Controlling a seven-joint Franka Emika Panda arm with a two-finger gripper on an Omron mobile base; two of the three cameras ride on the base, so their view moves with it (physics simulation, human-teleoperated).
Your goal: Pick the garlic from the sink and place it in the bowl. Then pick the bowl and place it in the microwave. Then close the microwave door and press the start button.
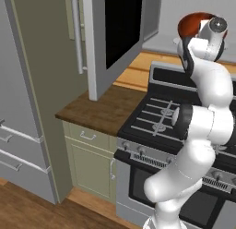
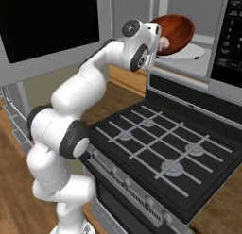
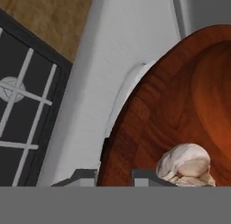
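Already the garlic (image 3: 187,164) is seated inside the bowl (image 3: 180,110), low against the near wall by the rim, so step one can be judged done. In the right base view the garlic (image 2: 164,41) is seen at the bowl's (image 2: 177,32) near edge, just beside the wrist. The bowl is carried tilted, its open side turned toward the arm; that tilt probably comes from a rim grip, w/ the garlic rolled to the low side next to the gripper (image 3: 117,175). The rim is straddled by the two fingertips (image 3: 83,177), one outside the wall and one inside, so the gripper is judged clamped on the bowl's rim, w/ the garlic touching or nearly touching the inner finger.

The bowl is held up at the microwave (image 2: 227,44) opening, above the white turntable plate (image 2: 191,51), not yet set down. The microwave door (image 1: 117,34) is swung wide open, left of the arm, so the way in is kept free. Below, the stove (image 2: 156,148) is passed over. Spill risk is judged real if more tilt is added.
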